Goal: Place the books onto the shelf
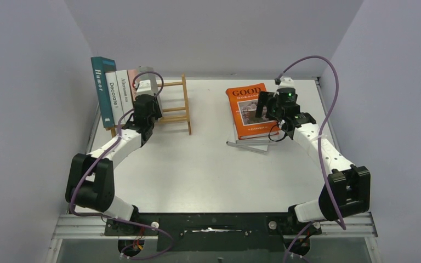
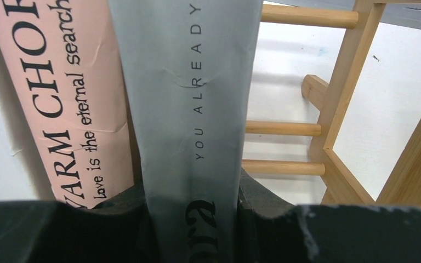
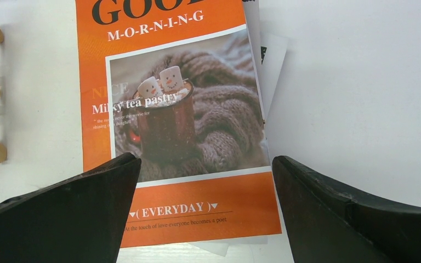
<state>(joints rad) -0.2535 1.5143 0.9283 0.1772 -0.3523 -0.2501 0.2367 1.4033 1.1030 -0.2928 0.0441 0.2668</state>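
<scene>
Grey book (image 2: 189,109) sits pinched between the left gripper (image 2: 191,213) jaws, upright in the shelf (image 2: 342,93), pressed against the pink book (image 2: 60,98). Right gripper (image 3: 205,181) jaws spread wide, holding nothing, over the orange "GOOD" book (image 3: 164,82), which lies flat atop a white book (image 1: 249,143) on the table (image 1: 197,164).

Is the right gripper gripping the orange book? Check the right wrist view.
No. The right gripper hangs over the orange book with jaws wide apart, closed on nothing.
</scene>
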